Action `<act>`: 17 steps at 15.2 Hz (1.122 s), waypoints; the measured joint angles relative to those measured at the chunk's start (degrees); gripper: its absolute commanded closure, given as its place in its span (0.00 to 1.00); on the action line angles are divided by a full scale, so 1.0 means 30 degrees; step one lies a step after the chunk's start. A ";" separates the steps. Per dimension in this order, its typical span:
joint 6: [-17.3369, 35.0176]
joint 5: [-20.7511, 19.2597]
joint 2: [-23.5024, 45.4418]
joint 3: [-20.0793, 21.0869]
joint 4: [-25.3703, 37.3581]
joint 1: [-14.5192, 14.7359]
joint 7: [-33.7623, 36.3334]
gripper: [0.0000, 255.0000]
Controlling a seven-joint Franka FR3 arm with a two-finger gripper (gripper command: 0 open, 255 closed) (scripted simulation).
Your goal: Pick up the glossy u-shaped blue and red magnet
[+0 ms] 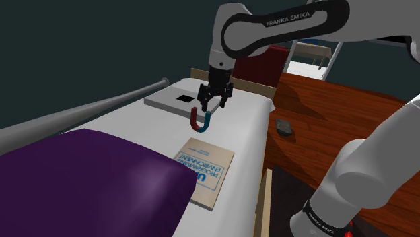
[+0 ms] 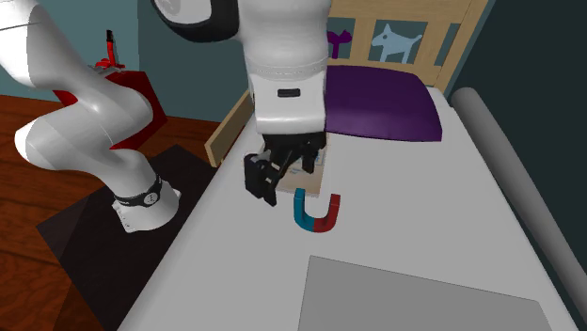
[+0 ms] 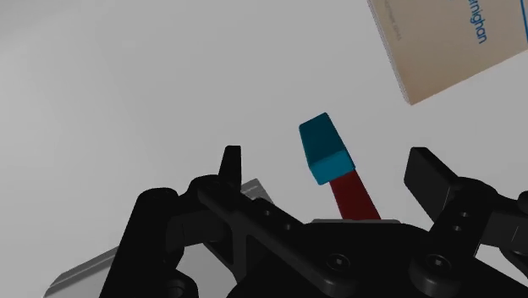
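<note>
We see the pincer [image 1: 212, 106] released, its two black fingers [image 3: 230, 162] standing well apart and clasping nothing. It hangs over a white bed [image 1: 237, 138], close above the magnet [image 1: 200, 122]. The magnet is a glossy U, part blue and part red. In the second exterior view it appears to stand upright on the bed [image 2: 226, 254], just beside the pincer [image 2: 273, 188] on that view's right, with its open end pointing up.

In the wrist view the magnet's [image 3: 324, 151] blue tip and red shank show between the fingers of the pincer [image 3: 328, 165], and neither finger touches it.

A book [image 1: 205, 172] lies between the magnet and a purple pillow [image 1: 87, 182]. On the magnet's other side rests a flat grey slab [image 1: 168, 101]. We cannot tell what the slab is.
</note>
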 measured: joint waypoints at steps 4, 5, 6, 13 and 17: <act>0.0852 0.0035 0.1048 0.0157 0.0071 0.0050 0.0265 0.00; 0.1111 0.0036 0.1141 0.0184 -0.0098 0.0065 0.0300 0.00; 0.1335 0.0027 0.1223 0.0180 -0.0243 0.0056 0.0283 0.00; 0.2340 0.0008 0.1474 0.0212 -0.0986 0.0062 0.0293 1.00; 0.2348 0.0010 0.1475 0.0214 -0.0986 0.0064 0.0290 1.00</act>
